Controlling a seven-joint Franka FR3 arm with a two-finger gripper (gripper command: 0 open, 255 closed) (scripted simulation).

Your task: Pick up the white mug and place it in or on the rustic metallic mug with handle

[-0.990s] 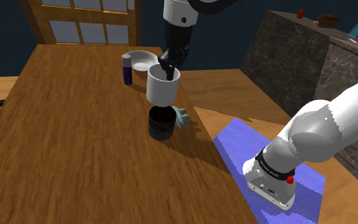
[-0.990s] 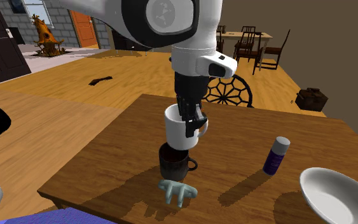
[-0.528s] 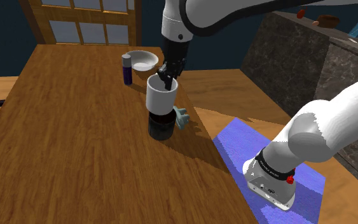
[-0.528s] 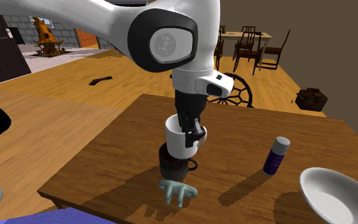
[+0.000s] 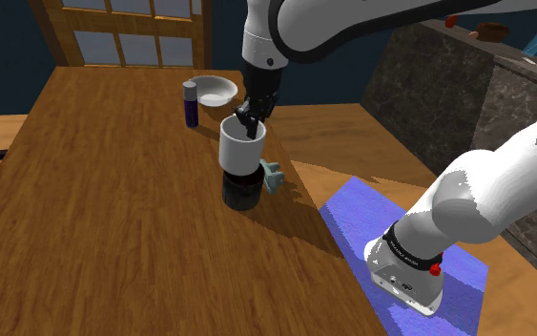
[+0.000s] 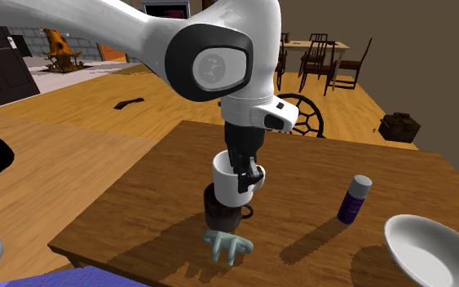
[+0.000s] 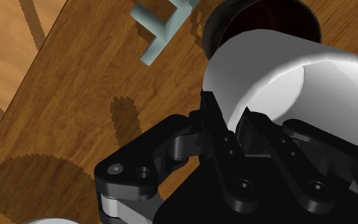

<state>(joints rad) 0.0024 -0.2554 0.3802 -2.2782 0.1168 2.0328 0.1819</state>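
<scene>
White mug (image 5: 241, 145) hangs upright, its wall clamped by the gripper (image 5: 250, 113), one finger in, one out. It's directly over the dark metallic mug (image 5: 240, 189) nr the table's (image 5: 113, 239) edge on the shoulder view's right, base at its mouth. Looks like the placing step. Next: ease straight down, release w/o tipping either.

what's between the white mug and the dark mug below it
Nothing visible: the white mug sits right over the dark mug, base about at its rim. The pale teal piece lies beside them, clear of the path.
</scene>
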